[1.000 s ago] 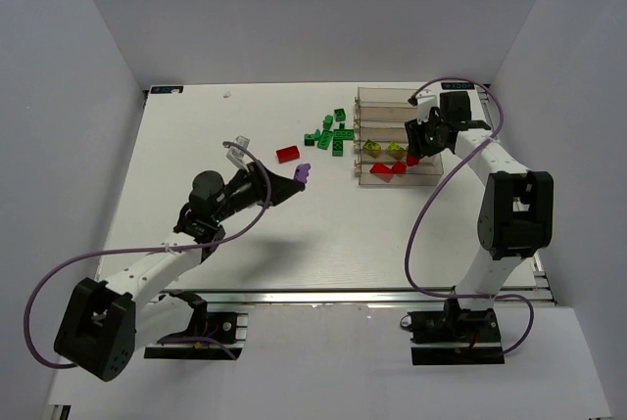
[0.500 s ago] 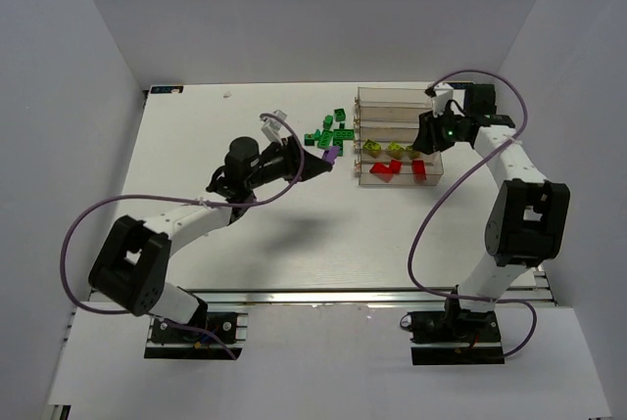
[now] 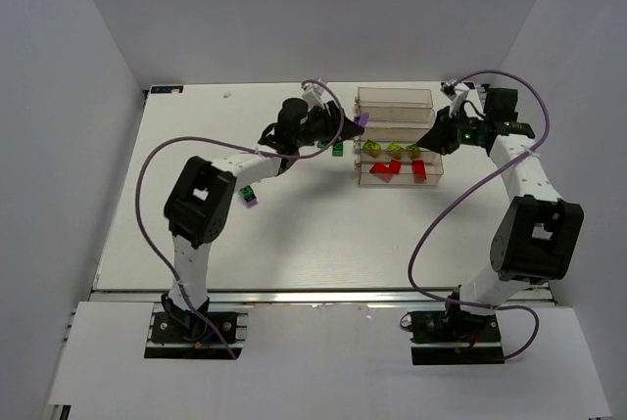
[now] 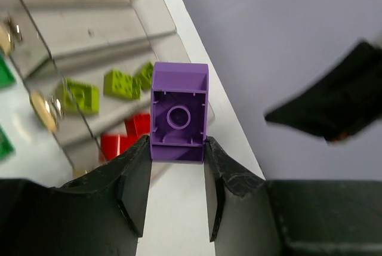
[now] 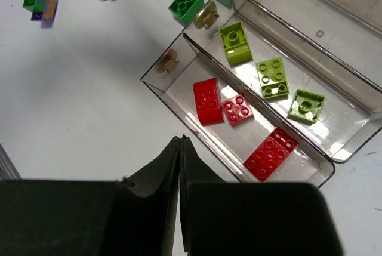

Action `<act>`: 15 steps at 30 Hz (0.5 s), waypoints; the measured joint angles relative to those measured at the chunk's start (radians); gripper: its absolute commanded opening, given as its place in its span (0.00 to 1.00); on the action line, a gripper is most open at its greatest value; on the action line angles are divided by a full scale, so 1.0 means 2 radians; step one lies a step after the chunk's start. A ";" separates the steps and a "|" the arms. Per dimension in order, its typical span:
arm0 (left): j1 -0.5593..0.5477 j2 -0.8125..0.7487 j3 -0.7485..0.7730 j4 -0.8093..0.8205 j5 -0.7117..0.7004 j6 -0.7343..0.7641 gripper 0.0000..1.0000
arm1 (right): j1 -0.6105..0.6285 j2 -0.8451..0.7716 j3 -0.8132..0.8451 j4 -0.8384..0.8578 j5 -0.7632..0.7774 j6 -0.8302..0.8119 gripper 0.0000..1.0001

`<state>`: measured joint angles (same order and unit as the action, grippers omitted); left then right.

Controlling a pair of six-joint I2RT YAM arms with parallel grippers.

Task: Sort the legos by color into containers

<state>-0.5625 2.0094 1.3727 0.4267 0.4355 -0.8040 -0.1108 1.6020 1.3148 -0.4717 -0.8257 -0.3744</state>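
Purple lego carried over to the bins

Across the tabletop [image 3: 186, 116], the containers [image 3: 394, 97] have just been reached by the left end effector [image 4: 176, 151]. It's clamped on a purple lego [image 4: 179, 110], which is held hollow side up at the bins' end. The right end effector [image 5: 180, 148] has been snapped shut, empty. Reds [image 5: 207, 101] and limes [image 5: 273, 77] are already binned, so a purple drop looks next.

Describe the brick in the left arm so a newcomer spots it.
Find the clear containers on the table, just right of centre. At their left edge the left pincer grips the purple brick, hollow underside showing. Nearby green bricks, yellow-green bricks and red bricks all lie unheld.
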 measured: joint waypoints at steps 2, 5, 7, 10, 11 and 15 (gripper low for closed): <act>-0.001 0.046 0.059 -0.012 -0.007 0.000 0.00 | 0.000 0.000 -0.004 0.000 -0.007 0.004 0.08; -0.005 0.112 0.154 -0.043 -0.021 0.002 0.00 | -0.001 -0.002 -0.005 0.002 -0.014 0.013 0.16; -0.009 0.147 0.208 -0.066 -0.030 0.002 0.00 | -0.002 -0.005 -0.006 0.008 -0.021 0.021 0.23; -0.013 0.189 0.272 -0.094 -0.047 0.009 0.00 | -0.006 -0.009 -0.009 0.019 -0.031 0.035 0.25; -0.014 0.201 0.291 -0.101 -0.054 0.012 0.00 | -0.007 -0.009 -0.009 0.023 -0.034 0.040 0.26; -0.017 0.231 0.331 -0.108 -0.088 0.025 0.00 | -0.007 -0.010 -0.011 0.045 -0.039 0.066 0.37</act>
<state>-0.5957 2.4722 2.0342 0.2104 0.2600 -0.7536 -0.1246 1.5829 1.2930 -0.3813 -0.9039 -0.2428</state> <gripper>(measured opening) 0.464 0.313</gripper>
